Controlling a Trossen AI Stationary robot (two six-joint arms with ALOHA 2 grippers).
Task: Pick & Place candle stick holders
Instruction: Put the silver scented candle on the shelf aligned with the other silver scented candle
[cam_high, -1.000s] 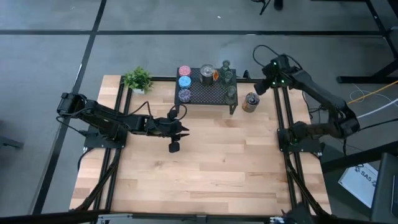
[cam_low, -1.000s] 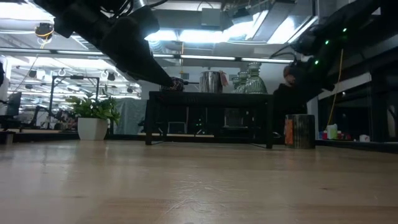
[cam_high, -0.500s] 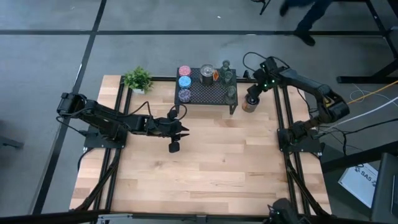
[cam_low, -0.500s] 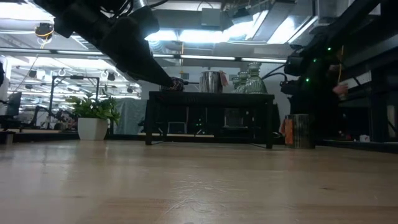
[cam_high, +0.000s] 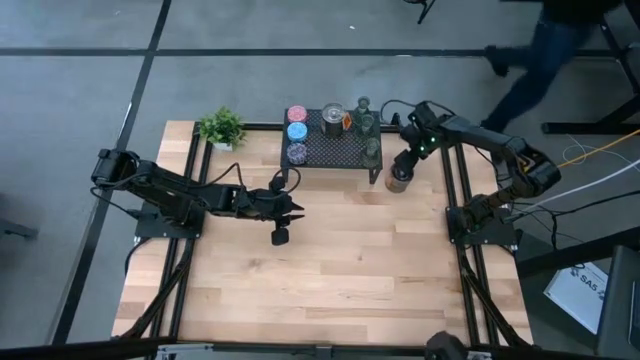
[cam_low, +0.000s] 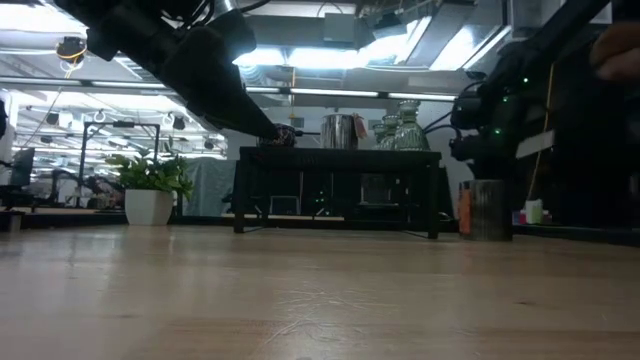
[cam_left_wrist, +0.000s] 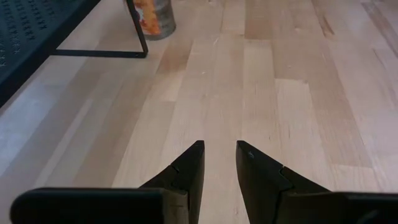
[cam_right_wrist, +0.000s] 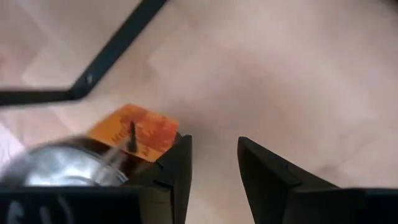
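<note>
A black mesh stand (cam_high: 335, 145) at the table's far middle carries a pink (cam_high: 297, 114), a blue (cam_high: 297, 131) and a purple holder (cam_high: 297, 152), a silver-and-orange one (cam_high: 333, 118) and clear glass ones (cam_high: 368, 125). A second silver-and-orange holder (cam_high: 397, 181) stands upright on the table just right of the stand. My right gripper (cam_high: 404, 167) is open, right above this holder. In the right wrist view the holder (cam_right_wrist: 74, 165) lies beside one finger, outside the gap. My left gripper (cam_high: 296, 212) is open a little and empty, near the stand's left leg. My right gripper comes at the silver-and-orange holder from above. One finger (cam_right_wrist: 180, 168) stands against the side with the orange label (cam_right_wrist: 134, 134). I cannot tell whether it touches. The holder stands on the table (cam_low: 487, 210).
A small green potted plant (cam_high: 221, 128) stands at the table's far left. The bare wooden top (cam_high: 350, 270) stretches from the stand to the near edge. A person walks on the floor beyond the far right corner (cam_high: 545, 50).
My right gripper has swung from beyond the table's far right edge toward the left and near side, and down, to just above the silver-and-orange holder on the table. A person has walked along behind the table.
</note>
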